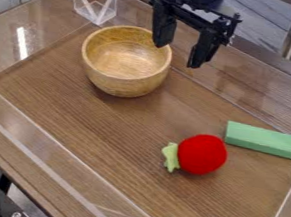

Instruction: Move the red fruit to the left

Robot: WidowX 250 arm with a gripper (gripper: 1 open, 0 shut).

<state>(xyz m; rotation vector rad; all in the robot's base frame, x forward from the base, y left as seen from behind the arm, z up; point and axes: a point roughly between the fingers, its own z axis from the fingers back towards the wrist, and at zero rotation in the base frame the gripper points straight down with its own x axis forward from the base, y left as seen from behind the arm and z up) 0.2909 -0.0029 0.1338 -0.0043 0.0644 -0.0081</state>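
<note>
The red fruit [202, 154] is a small rounded bright-red toy with a light-green leafy cap on its left side. It lies on the wooden table in the lower right. My gripper [180, 53] hangs above the table near the top centre, pointing down, open, with nothing between its black fingers [161, 34]. It is well apart from the fruit, up and to the left of it, just right of the wooden bowl.
A wooden bowl [127, 61] stands at the upper left. A flat green block [262, 141] lies just right of the fruit. Clear plastic walls [47, 158] edge the table.
</note>
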